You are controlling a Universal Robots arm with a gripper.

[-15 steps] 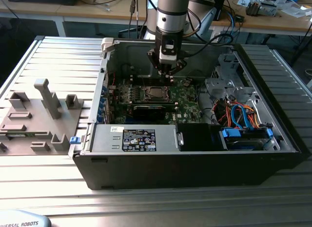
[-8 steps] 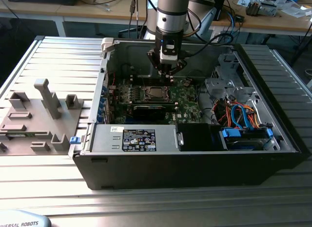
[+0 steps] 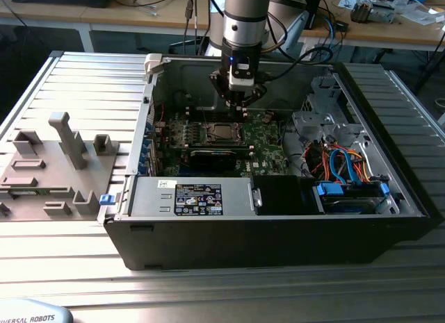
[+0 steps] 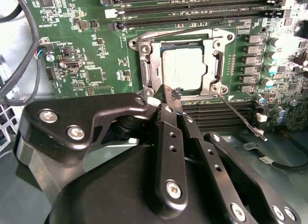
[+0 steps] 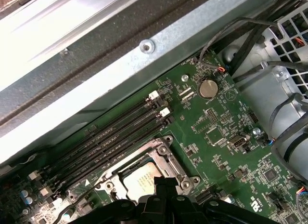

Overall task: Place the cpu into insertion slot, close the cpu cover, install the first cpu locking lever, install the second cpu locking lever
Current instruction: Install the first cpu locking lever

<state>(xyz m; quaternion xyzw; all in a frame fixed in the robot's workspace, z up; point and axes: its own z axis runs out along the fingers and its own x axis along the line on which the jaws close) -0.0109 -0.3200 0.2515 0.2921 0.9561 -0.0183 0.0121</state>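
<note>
The gripper hangs with its fingers pressed together and nothing between them, the tips right at the near edge of the cover plate. The chip sits in the socket just beyond the tips, and the plate looks lowered over it. Neither lever seems latched. One lever angles away beside the fingers, and the other lever runs along the far side. The green board lies in an open computer case on a slatted metal table, with cluttered workbenches behind.

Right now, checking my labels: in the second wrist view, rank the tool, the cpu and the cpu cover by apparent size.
1. tool, though nearness to the camera inflates it
2. cpu cover
3. cpu
</note>
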